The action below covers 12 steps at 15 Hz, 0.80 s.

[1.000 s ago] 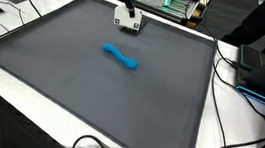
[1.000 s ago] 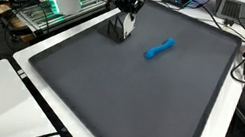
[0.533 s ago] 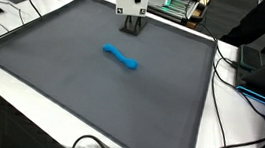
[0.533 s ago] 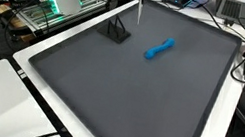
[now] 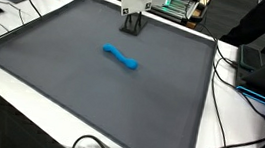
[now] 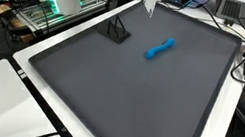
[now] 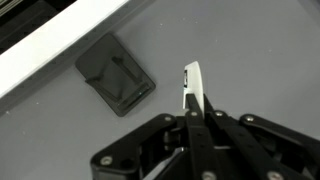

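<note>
White card [image 7: 192, 80]: pinched edge-on by gripper [image 7: 193, 113], long axis in line with the fingers, held aloft. Black stand [image 7: 116, 73] is seen below, offset sideways, on mat [image 7: 262, 58].

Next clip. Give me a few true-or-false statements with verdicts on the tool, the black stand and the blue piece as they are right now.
1. The tool is shut on a thin white piece. True.
2. The white piece sits in the black stand. False: it is held in the air, apart from the stand, which rests on the grey mat with nothing in it.
3. The blue piece lies flat on the mat, well away from the tool. True.
4. The blue piece leans against the black stand. False: bare mat separates them in both exterior views.
5. The stand is in the middle of the mat. False: it is close to one edge.
</note>
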Each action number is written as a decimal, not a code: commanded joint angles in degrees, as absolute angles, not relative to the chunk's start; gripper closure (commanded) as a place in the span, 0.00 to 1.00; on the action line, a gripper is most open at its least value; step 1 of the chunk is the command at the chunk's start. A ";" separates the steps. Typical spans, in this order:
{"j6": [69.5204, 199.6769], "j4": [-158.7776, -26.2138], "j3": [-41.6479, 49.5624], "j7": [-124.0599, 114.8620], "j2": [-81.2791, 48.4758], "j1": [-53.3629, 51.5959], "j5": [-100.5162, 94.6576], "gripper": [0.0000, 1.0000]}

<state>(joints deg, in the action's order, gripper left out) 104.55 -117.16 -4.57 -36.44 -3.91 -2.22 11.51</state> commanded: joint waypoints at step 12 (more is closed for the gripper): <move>104.48 -108.64 -5.14 -16.53 -12.57 -8.23 -3.00 0.96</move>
<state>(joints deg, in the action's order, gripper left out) 104.60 -108.74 -5.28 -16.57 -12.55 -8.09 -3.04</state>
